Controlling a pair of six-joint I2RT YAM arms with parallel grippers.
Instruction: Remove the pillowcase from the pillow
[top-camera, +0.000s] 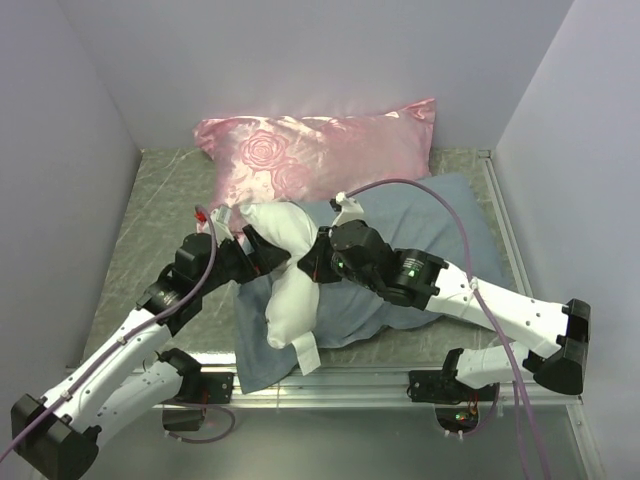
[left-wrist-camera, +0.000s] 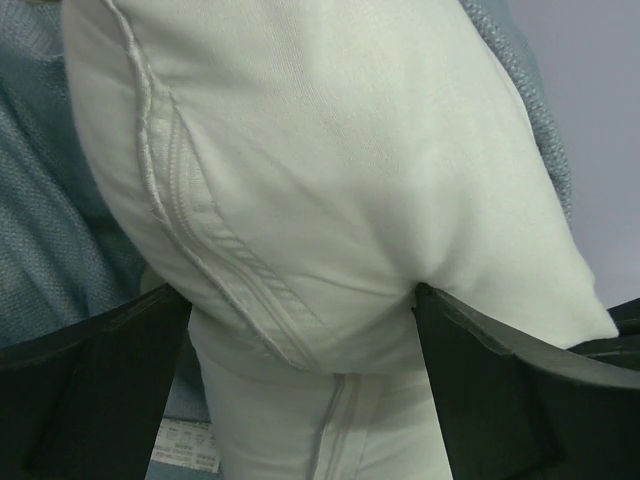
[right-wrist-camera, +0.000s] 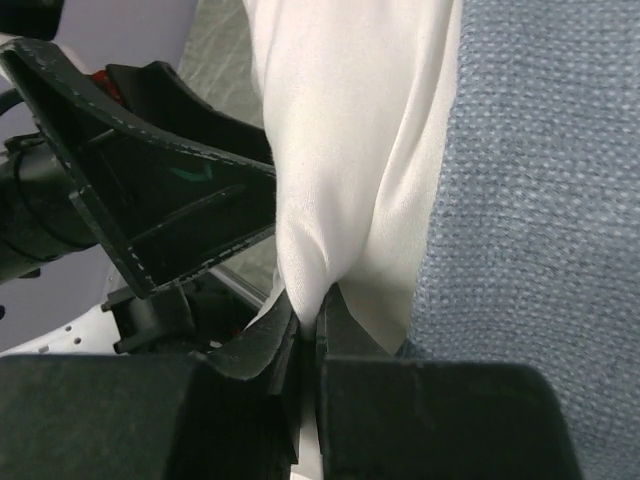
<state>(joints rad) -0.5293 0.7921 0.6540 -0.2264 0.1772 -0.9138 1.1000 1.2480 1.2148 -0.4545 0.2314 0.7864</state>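
**Left gripper (left-wrist-camera: 300, 385) spread wide about the pillow (left-wrist-camera: 330, 180); right gripper (right-wrist-camera: 312, 335) pinching it**

Left gripper's jaws stand wide, one finger on each side of the pillow's bulging white body. In the left wrist view the stuffed cloth swells between the two fingers and meets their inner edges, with a stitched seam running down toward the gap. From above, this gripper (top-camera: 265, 250) sits at the pillow's (top-camera: 290, 300) left flank, near its far end.

Right gripper (top-camera: 312, 262) comes at the same part from the other side. Its jaws are closed tight on a thin fold of the white pillow (right-wrist-camera: 340, 150) cloth, which hangs gathered above the fingertips. The two grippers are close together, with the pillow between them.

The pillow lies lengthwise on the pillowcase (top-camera: 440, 225), bunched and narrow, with its tag (top-camera: 306, 355) at the near end by the table (top-camera: 160, 200) edge. The pillowcase is spread under it, blue-grey face up, reaching rightward beneath the right arm; it fills the right side of the right wrist view (right-wrist-camera: 540, 200) and edges the left wrist view (left-wrist-camera: 50, 230). A pink pillow (top-camera: 320, 150) lies behind, against the back wall.
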